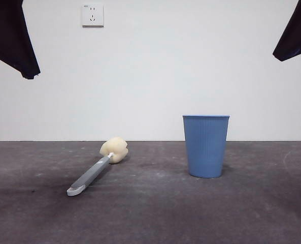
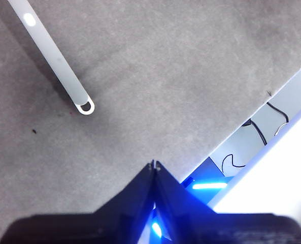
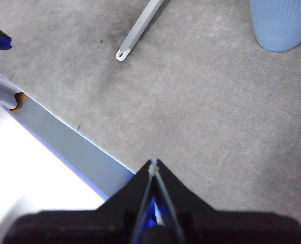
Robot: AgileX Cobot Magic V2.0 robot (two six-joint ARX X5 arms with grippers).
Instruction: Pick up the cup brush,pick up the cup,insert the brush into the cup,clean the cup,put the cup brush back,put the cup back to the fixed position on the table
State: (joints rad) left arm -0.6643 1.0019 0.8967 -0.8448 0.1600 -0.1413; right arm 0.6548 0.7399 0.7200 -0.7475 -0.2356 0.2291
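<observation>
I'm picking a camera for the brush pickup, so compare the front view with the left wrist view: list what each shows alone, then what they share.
Only the front view shows the cup standing upright, the brush's sponge head, and a wall socket.

Only the left wrist view shows the left gripper's shut jaws up close, plus cables beyond the table's edge.

Both show the cup brush lying on the table, ungrasped.

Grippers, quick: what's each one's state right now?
Left gripper: closed, holding nothing, above the table near the cup brush handle.
Right gripper: closed, holding nothing.
</observation>
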